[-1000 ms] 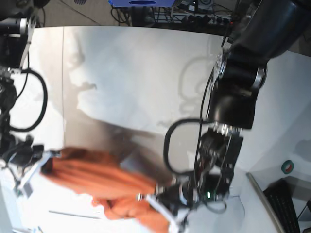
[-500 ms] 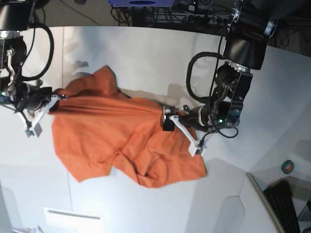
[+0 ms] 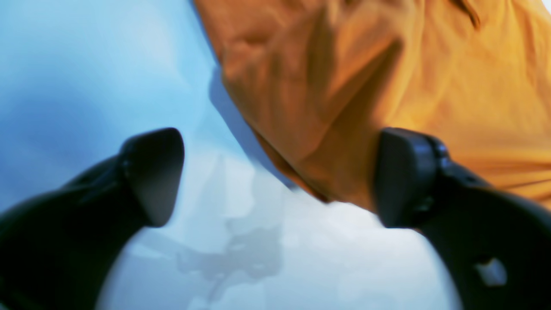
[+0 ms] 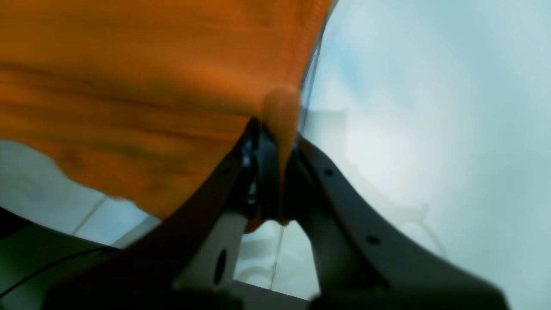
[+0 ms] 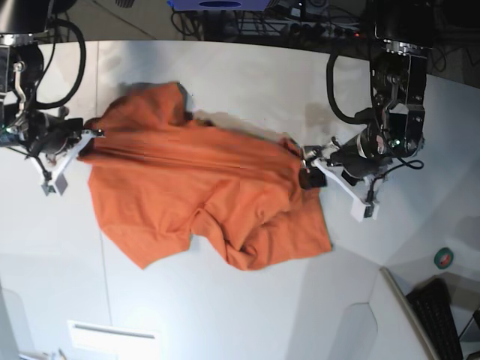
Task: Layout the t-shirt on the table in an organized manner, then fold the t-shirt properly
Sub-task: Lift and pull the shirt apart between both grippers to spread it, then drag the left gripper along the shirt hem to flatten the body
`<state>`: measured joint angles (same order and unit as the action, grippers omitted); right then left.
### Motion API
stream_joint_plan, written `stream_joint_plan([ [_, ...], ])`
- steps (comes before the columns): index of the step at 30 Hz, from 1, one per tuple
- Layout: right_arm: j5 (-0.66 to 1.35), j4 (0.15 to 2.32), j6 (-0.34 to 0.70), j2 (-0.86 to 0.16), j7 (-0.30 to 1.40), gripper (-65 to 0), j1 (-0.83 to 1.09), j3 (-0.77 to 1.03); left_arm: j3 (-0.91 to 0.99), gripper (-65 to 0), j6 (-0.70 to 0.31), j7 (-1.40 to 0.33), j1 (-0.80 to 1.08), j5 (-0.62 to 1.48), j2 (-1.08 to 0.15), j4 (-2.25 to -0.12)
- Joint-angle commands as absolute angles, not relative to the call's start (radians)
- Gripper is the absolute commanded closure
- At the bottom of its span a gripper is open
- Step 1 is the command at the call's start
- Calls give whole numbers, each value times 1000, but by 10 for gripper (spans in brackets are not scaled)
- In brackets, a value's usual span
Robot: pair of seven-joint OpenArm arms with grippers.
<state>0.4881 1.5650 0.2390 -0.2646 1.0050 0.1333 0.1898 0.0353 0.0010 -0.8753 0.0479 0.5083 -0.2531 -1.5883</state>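
Orange t-shirt: you are partway through the layout, with no fold begun.

Going left to right across the base view: your right gripper (image 5: 91, 136), fingers pinched closed on a hem, is holding the plain orange short-sleeved cloth t-shirt (image 5: 202, 199) at its left edge; the shirt is lying spread but creased across the large smooth white table (image 5: 240, 82), one flap bunching at top left, the lower edge rumpled; your left gripper (image 5: 319, 171) is standing with fingers spread apart just beside the right edge, gripping nothing. By my judgement, smoothing and all folding are remaining. Dark cables (image 5: 315, 22) are crowding the floor beyond the far edge; a green tape roll (image 5: 445, 257) is sitting at right.
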Motion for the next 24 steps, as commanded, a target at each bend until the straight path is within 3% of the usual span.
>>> stream_joint_plan([
  [1,493,1584,228,-282,993,0,124,199,48,-388,5,-851,13,510,-265,-1613],
  [3,493,1584,228,-282,993,0,127,217,35,-194,5,-860,-13,510,-271,-1615],
  [6,492,1584,231,-278,1001,0,127,268,-36,0,5,-915,-36,503,-275,-1613],
  [12,492,1581,231,-282,1001,0,127,300,-56,0,5,-920,-104,510,-265,-1569],
  [17,492,1581,231,-282,1001,0,140,300,-76,0,5,-863,-297,499,-183,-1245],
  [24,492,1584,229,-282,1001,0,150,300,-361,0,8,-644,-418,501,-179,-895],
])
